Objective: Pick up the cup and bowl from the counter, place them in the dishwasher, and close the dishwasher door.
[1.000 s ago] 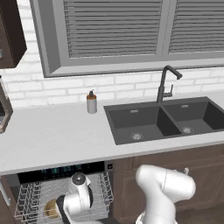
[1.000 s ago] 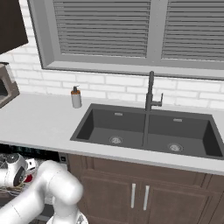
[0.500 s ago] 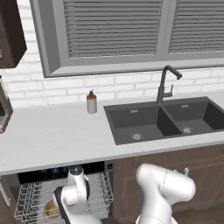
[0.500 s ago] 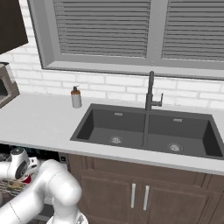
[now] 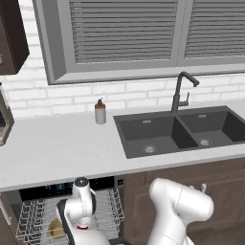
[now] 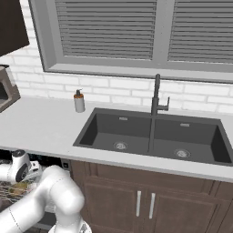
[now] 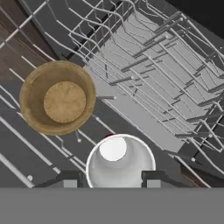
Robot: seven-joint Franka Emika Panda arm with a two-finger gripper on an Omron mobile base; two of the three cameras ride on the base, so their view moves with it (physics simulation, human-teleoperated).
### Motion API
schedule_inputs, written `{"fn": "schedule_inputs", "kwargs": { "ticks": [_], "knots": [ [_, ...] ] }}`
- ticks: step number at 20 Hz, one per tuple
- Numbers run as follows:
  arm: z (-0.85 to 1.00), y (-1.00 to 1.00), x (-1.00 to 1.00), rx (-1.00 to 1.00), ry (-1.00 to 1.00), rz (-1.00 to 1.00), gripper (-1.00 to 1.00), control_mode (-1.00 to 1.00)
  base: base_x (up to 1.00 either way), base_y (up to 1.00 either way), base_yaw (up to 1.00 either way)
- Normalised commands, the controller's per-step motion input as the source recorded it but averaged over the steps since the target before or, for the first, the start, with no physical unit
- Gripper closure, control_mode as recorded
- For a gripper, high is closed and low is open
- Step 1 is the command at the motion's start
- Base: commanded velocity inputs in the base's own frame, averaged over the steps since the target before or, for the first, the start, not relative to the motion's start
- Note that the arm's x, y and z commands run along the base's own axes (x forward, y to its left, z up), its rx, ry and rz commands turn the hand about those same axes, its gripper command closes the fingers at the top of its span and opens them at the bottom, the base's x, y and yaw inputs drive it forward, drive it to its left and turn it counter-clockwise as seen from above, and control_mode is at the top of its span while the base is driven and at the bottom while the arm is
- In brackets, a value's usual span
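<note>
In the hand view the red cup (image 7: 119, 162) stands upright in the dishwasher's white wire rack (image 7: 175, 65), showing its white inside from above. My gripper (image 7: 109, 178) hangs right over it, open, with one dark fingertip (image 7: 65, 178) on each side of the rim. The tan-brown bowl (image 7: 57, 97) sits in the rack just beside the cup. The bowl (image 5: 56, 228) also shows in the pulled-out rack under the black control strip of the dishwasher (image 5: 48, 189), below the counter (image 5: 62, 143). The dishwasher door is folded down open under the rack.
A grey soap dispenser (image 5: 100, 112) stands on the counter left of the dark double sink (image 5: 177, 131) with its black tap (image 5: 182, 91). Brown cabinet doors (image 6: 145, 205) sit under the sink. My own white arm crowds the space before the rack.
The fingers have spread apart from a shut stance, letting go of the cup. The wrist has risen a little above the rack.
</note>
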Motion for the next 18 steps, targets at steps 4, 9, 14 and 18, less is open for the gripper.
{"fn": "schedule_inputs", "kwargs": {
  "ticks": [4, 9, 14, 18],
  "knots": [
    [0.01, 0.0, 0.0, 0.0, 0.0, 0.0, -1.0, -1.0, 0.0, 0.0, 0.0],
    [0.35, 0.0, -0.33, 0.0, -0.08, 0.0, -1.0, -1.0, 0.0, 0.0, 0.0],
    [0.18, 0.09, -0.47, -0.04, -0.12, 0.0, -1.0, -1.0, 0.0, 0.0, 0.0],
    [0.06, 0.0, -0.41, 0.02, -0.06, 0.0, -1.0, -1.0, 0.0, 0.0, 0.0]
  ]
}}
